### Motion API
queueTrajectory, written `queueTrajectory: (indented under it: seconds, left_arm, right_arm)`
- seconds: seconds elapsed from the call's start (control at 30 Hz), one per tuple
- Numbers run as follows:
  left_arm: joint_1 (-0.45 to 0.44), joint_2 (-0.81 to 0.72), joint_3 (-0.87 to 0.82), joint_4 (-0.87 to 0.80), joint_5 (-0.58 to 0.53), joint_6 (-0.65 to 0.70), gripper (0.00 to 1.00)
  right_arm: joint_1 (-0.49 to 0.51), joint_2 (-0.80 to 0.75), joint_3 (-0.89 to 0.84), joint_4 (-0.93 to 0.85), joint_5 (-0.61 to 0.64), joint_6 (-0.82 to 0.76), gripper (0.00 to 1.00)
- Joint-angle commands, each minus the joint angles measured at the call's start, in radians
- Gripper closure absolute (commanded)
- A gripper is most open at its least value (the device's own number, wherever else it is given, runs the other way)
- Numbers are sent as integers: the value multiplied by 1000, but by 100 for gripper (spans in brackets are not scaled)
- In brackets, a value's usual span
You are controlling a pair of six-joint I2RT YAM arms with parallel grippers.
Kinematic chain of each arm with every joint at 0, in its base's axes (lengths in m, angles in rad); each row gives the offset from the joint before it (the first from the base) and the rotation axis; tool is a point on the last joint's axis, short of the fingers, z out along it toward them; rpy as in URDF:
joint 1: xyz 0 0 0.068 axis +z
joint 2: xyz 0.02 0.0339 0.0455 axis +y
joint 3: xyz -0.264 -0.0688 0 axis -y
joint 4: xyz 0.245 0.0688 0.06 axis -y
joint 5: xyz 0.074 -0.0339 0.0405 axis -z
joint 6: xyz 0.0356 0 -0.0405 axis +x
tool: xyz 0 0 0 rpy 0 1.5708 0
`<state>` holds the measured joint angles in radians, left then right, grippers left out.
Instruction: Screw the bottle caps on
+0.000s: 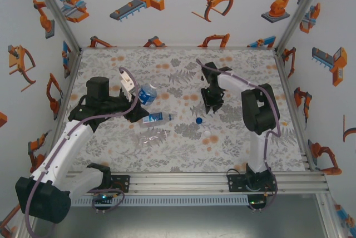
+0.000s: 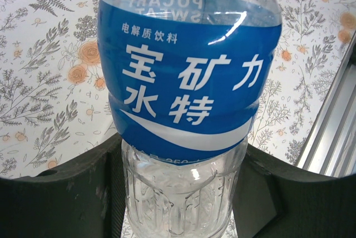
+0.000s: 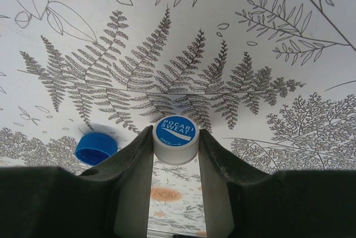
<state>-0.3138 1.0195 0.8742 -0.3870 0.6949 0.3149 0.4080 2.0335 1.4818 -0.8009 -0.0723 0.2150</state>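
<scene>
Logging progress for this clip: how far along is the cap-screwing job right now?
Done: nothing yet, no cap visibly sits on a bottle. In hand: the left hand grips a labelled bottle and the right hand pinches a white cap. Left: screwing that cap on, then capping the other labelled bottle and the clear bottle lying on the mat, with a blue cap and a second white cap loose nearby.
</scene>
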Motion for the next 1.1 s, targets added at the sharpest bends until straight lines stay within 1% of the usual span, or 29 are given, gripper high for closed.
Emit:
queueTrajectory:
  seconds: [0.0, 0.13, 0.3, 0.43, 0.57, 0.7, 0.93, 1.07]
  left_arm:
    - [-3, -15, -11, -1, 4, 15, 98]
    - [-4, -12, -11, 3, 1, 13, 98]
    - [-7, -15, -13, 0, -3, 13, 98]
    - [-10, -16, -15, -1, -9, 13, 98]
    - [-10, -15, -17, 1, -8, 13, 98]
    - [-11, -7, -16, 0, -8, 12, 97]
    - [-13, -5, -16, 2, -8, 12, 97]
    - [-13, -3, -15, 2, -8, 12, 97]
  right_arm:
    - [13, -85, -58, 103, 53, 40, 66]
    - [28, -186, -188, 318, 89, 70, 66]
    - [46, -278, -414, 658, 101, 105, 66]
    - [64, -290, -524, 782, 129, 101, 65]
    - [86, -309, -608, 829, 162, 98, 60]
    - [94, -339, -654, 827, 174, 108, 56]
    - [97, -374, -659, 791, 176, 122, 56]
    - [96, -366, -605, 748, 178, 121, 55]
